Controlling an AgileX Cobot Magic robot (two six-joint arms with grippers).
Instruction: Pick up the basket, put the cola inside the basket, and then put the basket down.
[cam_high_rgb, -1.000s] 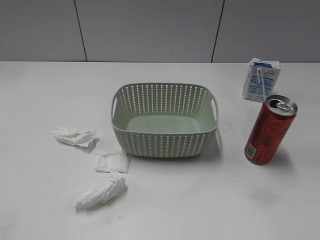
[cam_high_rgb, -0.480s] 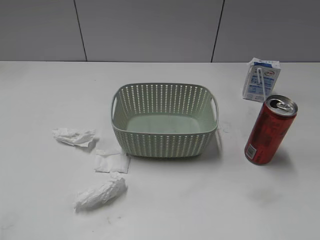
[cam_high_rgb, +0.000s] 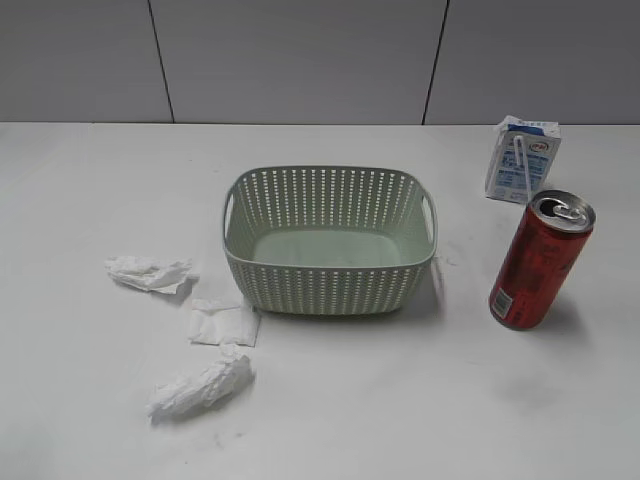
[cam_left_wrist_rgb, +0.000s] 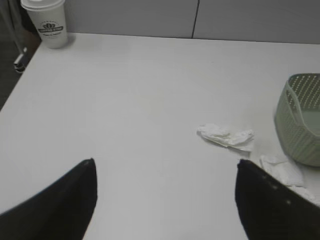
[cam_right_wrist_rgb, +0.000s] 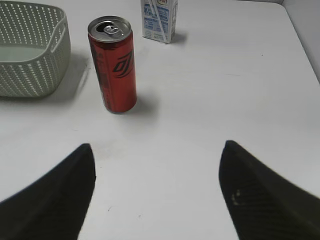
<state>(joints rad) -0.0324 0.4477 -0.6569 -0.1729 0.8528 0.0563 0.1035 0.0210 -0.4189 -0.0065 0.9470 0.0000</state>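
Both claws hang spread wide and empty above the white counter (cam_high_rgb: 330, 400): the left claw (cam_left_wrist_rgb: 165, 200) over bare surface left of the basket (cam_high_rgb: 330, 240), the right claw (cam_right_wrist_rgb: 157, 195) short of the cola (cam_right_wrist_rgb: 113, 64). That sage-green slotted basket sits empty mid-counter, crumpled tissues (cam_high_rgb: 150, 272) near its left side. Open counter separates it from the upright red cola can on its right; a blue-and-white drink carton (cam_high_rgb: 523, 158) stands behind the can.
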